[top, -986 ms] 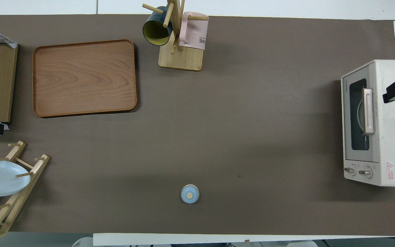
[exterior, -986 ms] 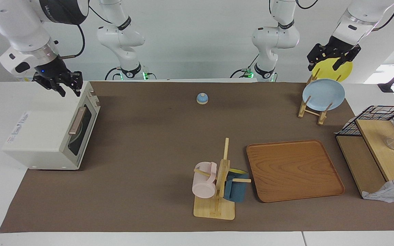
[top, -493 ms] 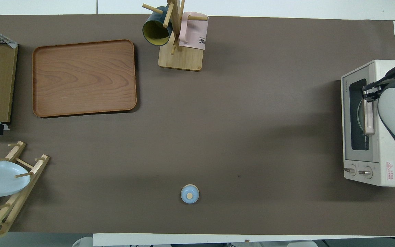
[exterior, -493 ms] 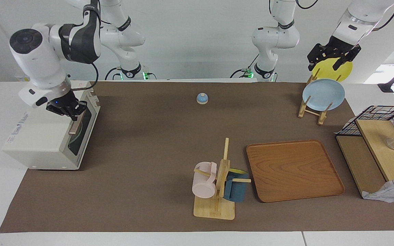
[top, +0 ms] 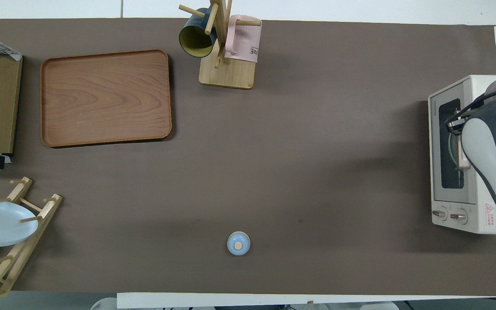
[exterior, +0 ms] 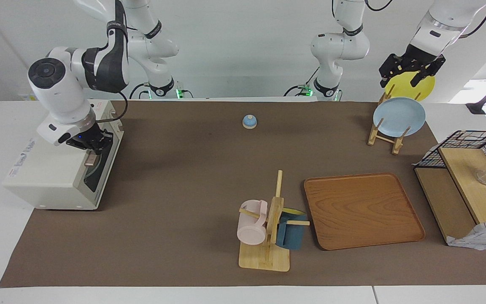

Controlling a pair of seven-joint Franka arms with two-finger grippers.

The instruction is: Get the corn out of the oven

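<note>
The cream-white oven (exterior: 49,169) stands at the right arm's end of the table with its dark glass door shut. It also shows in the overhead view (top: 472,88). My right gripper (exterior: 93,145) is down at the tan bar handle (exterior: 90,161), over the handle's end farther from the robots (top: 455,123). The corn is hidden; only a pale plate rim shows through the glass (top: 449,148). My left gripper (exterior: 409,71) waits, open and empty, raised over the plate rack.
A small blue knobbed lid (exterior: 249,121) lies mid-table near the robots. A mug tree (exterior: 268,228) and wooden tray (exterior: 363,211) sit farther out. A rack with a blue plate (exterior: 398,116) and yellow plate (exterior: 414,86), and a black wire basket (exterior: 466,141), stand at the left arm's end.
My right arm has swung down from above the oven's top to the door handle. The door stays shut. The left arm has not moved.
</note>
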